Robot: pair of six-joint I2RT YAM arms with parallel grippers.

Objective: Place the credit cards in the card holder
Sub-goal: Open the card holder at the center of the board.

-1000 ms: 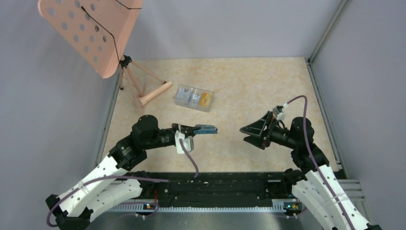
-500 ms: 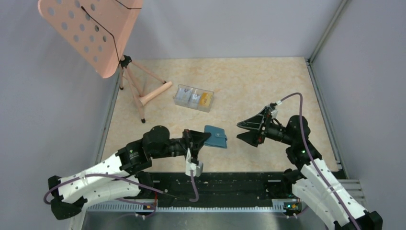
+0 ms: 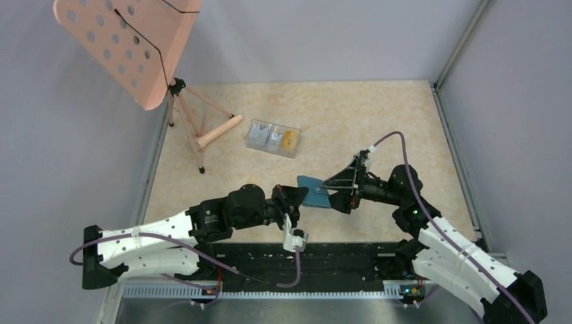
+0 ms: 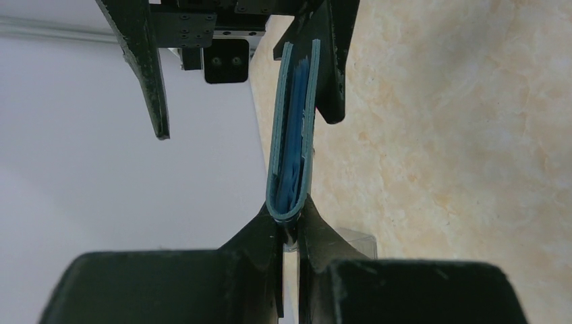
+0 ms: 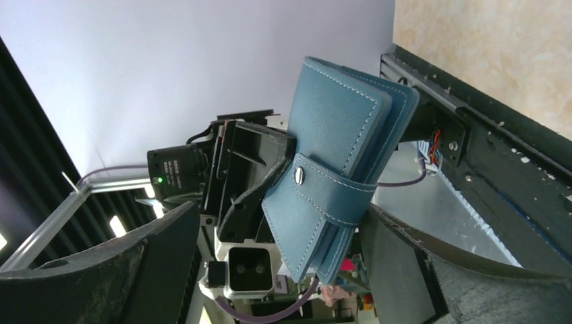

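Left gripper [image 4: 289,221] is pinched tight on the folded spine of the small teal-blue leather card holder [image 5: 330,155], carrying it edge-up above the beige marbled table [image 3: 378,121] so its strapped free end faces the other arm. Right gripper [image 3: 330,194] stands wide, jaws either side of that end, gripping nothing, likely to take over the holder. Well apart, the clear plastic compartment box [image 3: 273,138] keeps the thin orange-yellow and whitish credit cards [image 3: 289,138].

You have the pink perforated music stand [image 3: 125,47] on its tripod at the far left corner of the beige marbled tabletop [image 3: 351,115], plain grey-lilac walls [image 3: 310,34] rising behind and beside it, and a metal corner post [image 3: 462,40] well to its right, all evenly lit.
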